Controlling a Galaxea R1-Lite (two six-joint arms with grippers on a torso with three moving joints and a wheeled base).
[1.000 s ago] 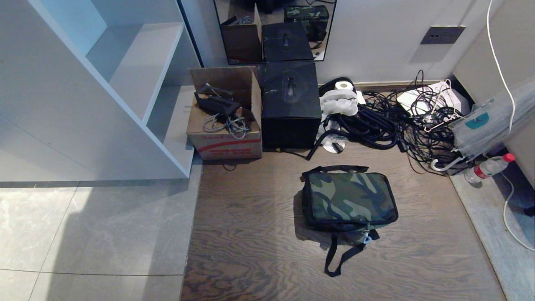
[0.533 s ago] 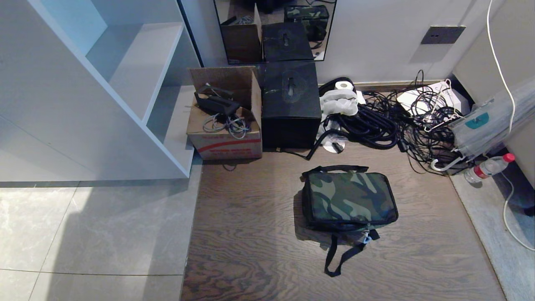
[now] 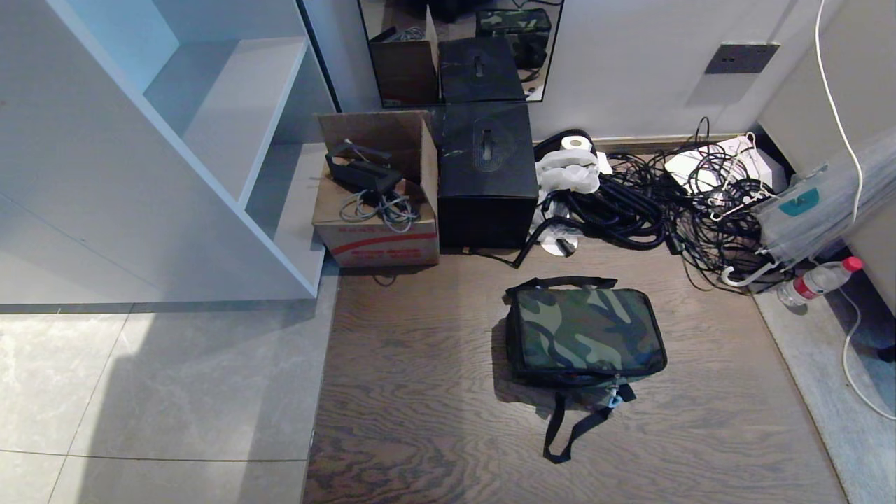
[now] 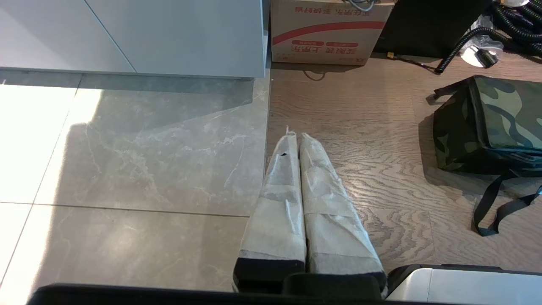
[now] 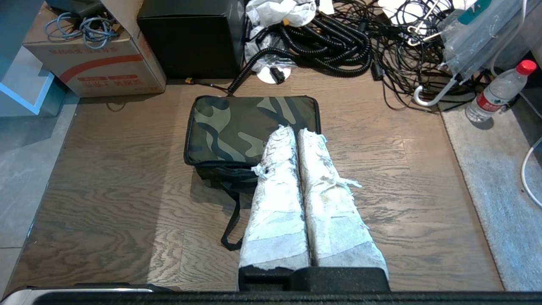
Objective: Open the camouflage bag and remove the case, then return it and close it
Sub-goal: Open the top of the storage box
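Note:
The camouflage bag (image 3: 586, 336) lies flat and zipped on the wooden floor, a black strap (image 3: 570, 430) trailing from its near side beside a pale zipper pull (image 3: 614, 399). The case is hidden. Neither arm shows in the head view. My right gripper (image 5: 295, 130) hangs shut and empty, short of the bag (image 5: 237, 129), on its near side. My left gripper (image 4: 297, 135) is shut and empty too, over the seam between tile and wood, well to the left of the bag (image 4: 495, 123).
Behind the bag stand a cardboard carton (image 3: 378, 203) with cables and a black box (image 3: 486, 175). A tangle of black cables (image 3: 658, 203) spreads at the back right, with a water bottle (image 3: 815, 281) beside it. A white shelf unit (image 3: 175, 154) rises at left.

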